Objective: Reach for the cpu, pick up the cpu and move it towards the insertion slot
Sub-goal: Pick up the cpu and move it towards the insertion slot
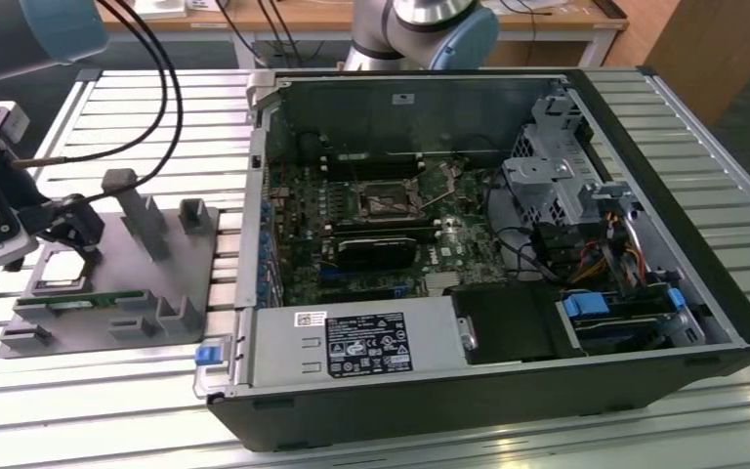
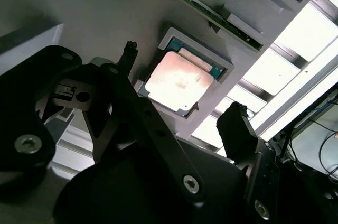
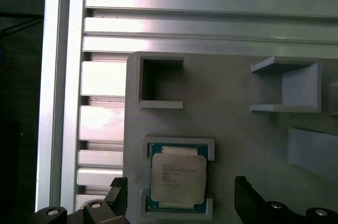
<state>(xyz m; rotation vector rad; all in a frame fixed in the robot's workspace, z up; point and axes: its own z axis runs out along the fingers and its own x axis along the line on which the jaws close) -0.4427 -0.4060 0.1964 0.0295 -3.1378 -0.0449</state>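
The cpu (image 3: 178, 177) is lying flat in its framed pocket on the gray fixture plate (image 3: 232, 123), near the plate's edge beside the slatted table (image 3: 100, 78). Bare plate is flanking the pocket on both sides. The gripper (image 3: 179, 183) is hovering over the chip, spread wide, with one finger (image 3: 119, 188) outside each pocket side, gripping nothing. The insertion slot (image 1: 386, 202) is sitting well apart, inside the open computer case (image 1: 479, 391).
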